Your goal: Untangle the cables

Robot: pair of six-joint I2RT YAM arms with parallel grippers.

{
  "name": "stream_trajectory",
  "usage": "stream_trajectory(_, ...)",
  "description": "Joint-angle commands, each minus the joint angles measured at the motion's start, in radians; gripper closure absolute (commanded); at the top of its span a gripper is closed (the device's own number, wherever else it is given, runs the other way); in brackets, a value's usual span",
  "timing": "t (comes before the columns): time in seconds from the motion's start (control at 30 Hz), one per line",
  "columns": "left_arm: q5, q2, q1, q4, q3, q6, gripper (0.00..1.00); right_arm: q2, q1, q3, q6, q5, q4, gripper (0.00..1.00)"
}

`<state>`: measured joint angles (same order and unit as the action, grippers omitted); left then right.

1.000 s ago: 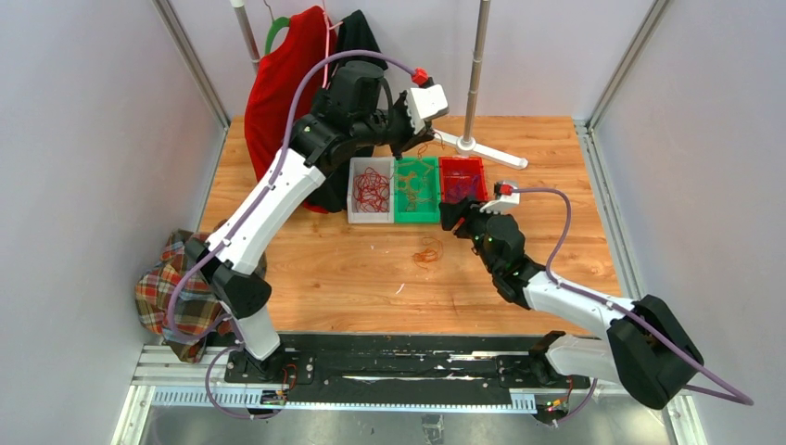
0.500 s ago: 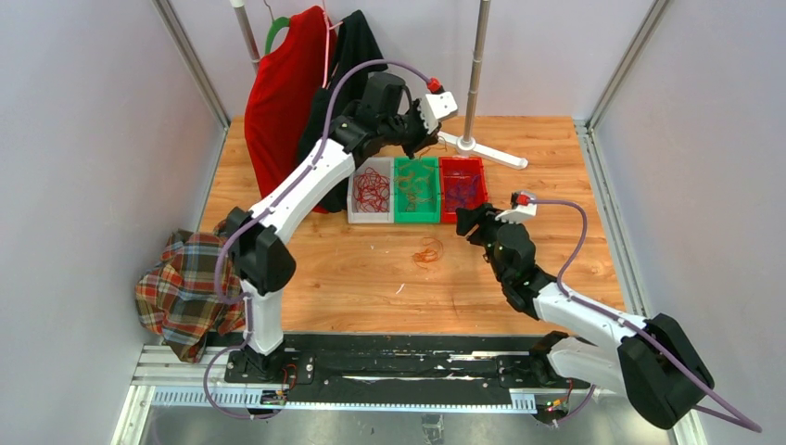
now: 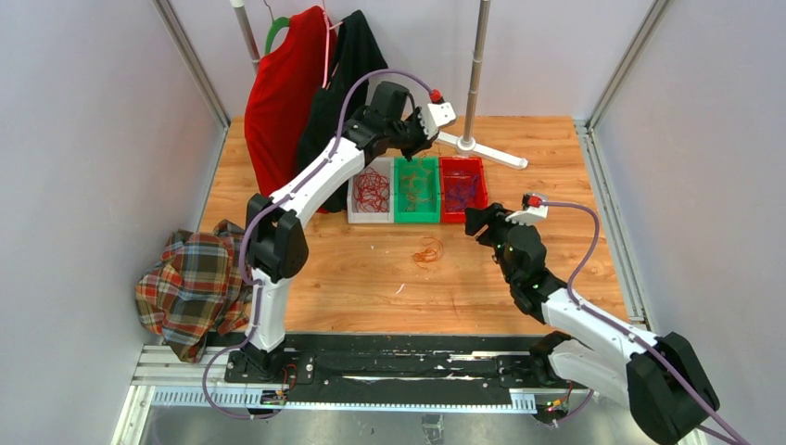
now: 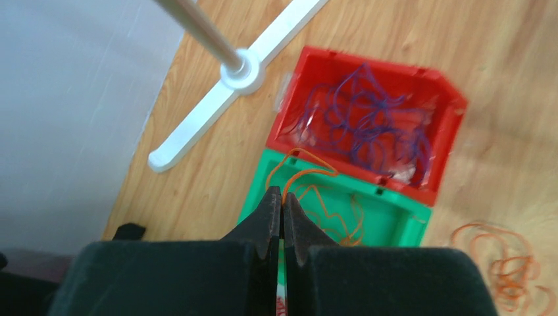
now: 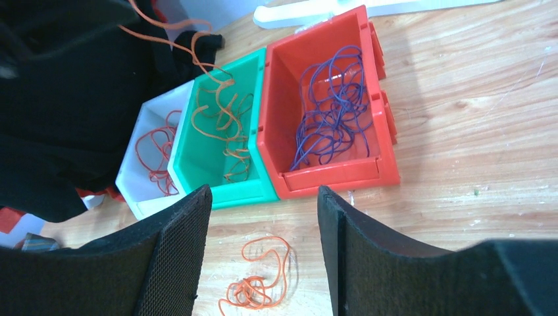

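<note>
The left gripper (image 4: pixel 281 197), pinched shut on a thin orange cable (image 4: pixel 309 172) above the green plastic bin (image 4: pixel 395 227), could drag out the curls lying inside (they look snagged together). The right gripper (image 5: pixel 263 192) hangs open to the right of a small orange cable clump (image 5: pixel 258 284) on the wooden surface (image 5: pixel 460 164).

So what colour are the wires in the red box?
Purple wires, clearest in the right wrist view.

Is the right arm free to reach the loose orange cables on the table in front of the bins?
Probably yes: the right gripper hangs open close to the orange cables, with only bare wooden table between them.
</note>
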<state>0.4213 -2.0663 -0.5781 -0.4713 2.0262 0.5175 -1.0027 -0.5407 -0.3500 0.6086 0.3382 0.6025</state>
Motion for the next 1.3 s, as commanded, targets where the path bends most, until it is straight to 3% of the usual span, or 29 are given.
stream_trajectory(0.0, -0.138, -0.066, 0.023, -0.044, -0.008, 0.127, 1.00, 0.053, 0.028, 0.004, -0.010, -0.019, -0.045, 0.40)
stream_trajectory(0.23, -0.270, -0.087, 0.002, 0.051, -0.139, 0.138, 0.99, 0.058, 0.031, -0.035, -0.025, -0.050, -0.094, 0.39)
stream_trajectory(0.47, -0.282, -0.165, -0.022, -0.027, -0.088, 0.151, 0.96, 0.076, 0.036, -0.058, -0.044, -0.065, -0.147, 0.38)
stream_trajectory(0.67, -0.356, -0.198, -0.022, -0.140, -0.032, 0.226, 0.66, 0.082, 0.043, -0.084, -0.047, -0.075, -0.203, 0.38)
stream_trajectory(0.83, -0.278, -0.150, -0.006, -0.263, 0.024, 0.125, 0.17, 0.070, 0.044, -0.131, -0.062, -0.081, -0.276, 0.40)
stream_trajectory(0.9, -0.207, -0.123, 0.007, -0.334, 0.082, 0.088, 0.10, 0.060, 0.044, -0.146, -0.070, -0.083, -0.291, 0.38)
stream_trajectory(1.1, -0.066, 0.010, 0.068, -0.369, 0.157, -0.013, 0.02, -0.066, -0.002, -0.213, -0.045, -0.048, -0.350, 0.35)
stream_trajectory(1.27, -0.176, 0.091, 0.108, -0.394, 0.193, -0.118, 0.01, -0.295, -0.123, -0.334, -0.019, -0.011, -0.443, 0.31)
